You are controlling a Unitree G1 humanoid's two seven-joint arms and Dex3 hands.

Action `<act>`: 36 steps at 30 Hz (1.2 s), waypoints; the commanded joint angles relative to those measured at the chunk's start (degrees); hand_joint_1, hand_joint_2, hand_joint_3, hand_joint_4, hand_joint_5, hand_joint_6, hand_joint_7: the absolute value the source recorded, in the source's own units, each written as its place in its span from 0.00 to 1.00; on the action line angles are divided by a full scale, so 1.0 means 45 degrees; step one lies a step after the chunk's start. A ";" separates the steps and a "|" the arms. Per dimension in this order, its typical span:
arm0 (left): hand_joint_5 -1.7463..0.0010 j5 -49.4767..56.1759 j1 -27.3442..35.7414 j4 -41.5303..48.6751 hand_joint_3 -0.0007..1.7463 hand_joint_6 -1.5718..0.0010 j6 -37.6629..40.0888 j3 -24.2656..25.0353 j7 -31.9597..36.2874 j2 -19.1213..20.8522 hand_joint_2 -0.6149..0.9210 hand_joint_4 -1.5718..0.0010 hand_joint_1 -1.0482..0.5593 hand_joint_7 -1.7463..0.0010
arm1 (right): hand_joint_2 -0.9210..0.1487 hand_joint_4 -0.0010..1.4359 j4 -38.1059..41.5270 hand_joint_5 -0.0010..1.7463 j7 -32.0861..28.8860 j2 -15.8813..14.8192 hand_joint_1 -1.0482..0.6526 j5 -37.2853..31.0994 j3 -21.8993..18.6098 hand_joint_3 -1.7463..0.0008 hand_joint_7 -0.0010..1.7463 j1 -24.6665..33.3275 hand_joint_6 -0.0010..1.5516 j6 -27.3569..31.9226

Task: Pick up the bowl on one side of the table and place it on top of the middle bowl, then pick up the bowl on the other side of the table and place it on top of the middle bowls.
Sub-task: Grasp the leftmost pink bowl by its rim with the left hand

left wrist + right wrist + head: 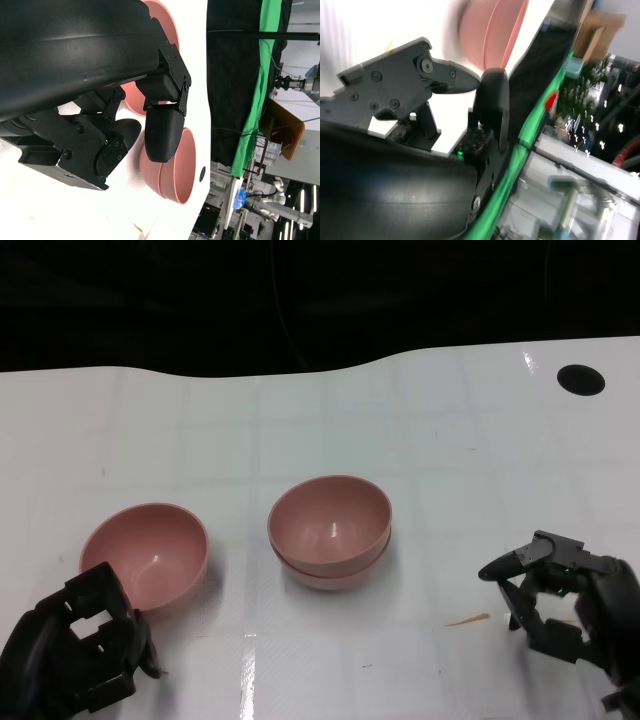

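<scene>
Two pink bowls sit nested as a stack (330,530) in the middle of the white table (450,460). A single pink bowl (146,550) stands upright to its left. My left hand (80,650) hovers just in front of that single bowl, fingers shut and holding nothing. Off to the right of the stack, my right hand (560,605) is apart from it, with closing fingers and nothing in them. In the left wrist view the left hand (115,125) partly hides the single bowl (167,22), with the stack (177,175) beyond. The right wrist view shows the right hand (445,100) and a blurred stack (490,30).
A round black hole (580,379) is in the table at the far right. A small orange-brown smear (467,619) lies on the table left of my right hand. The table's far edge (300,368) meets a dark background.
</scene>
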 commanded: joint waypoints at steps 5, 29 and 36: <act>0.00 0.0561 0.0318 -0.0198 0.76 0.51 -0.1190 0.0080 0.0640 0.0172 0.75 0.45 0.68 0.06 | 0.26 0.64 -0.1638 1.00 0.6173 0.0473 0.51 0.4825 -0.1308 0.44 0.95 0.0568 0.49 0.5191; 0.14 0.4578 0.1319 -0.3649 0.61 0.53 -0.2977 -0.0441 0.4382 0.0273 0.78 0.56 0.67 0.26 | 0.43 0.65 -0.3032 1.00 0.7649 0.0833 0.54 0.5283 -0.3625 0.30 0.93 0.0303 0.51 1.0606; 0.43 0.7804 0.1552 -0.5097 0.41 0.42 -0.3289 -0.0521 0.6429 0.0985 0.80 0.54 0.63 0.69 | 0.41 0.63 -0.3055 1.00 0.7816 0.0822 0.55 0.5274 -0.3880 0.34 0.86 0.0201 0.52 1.0891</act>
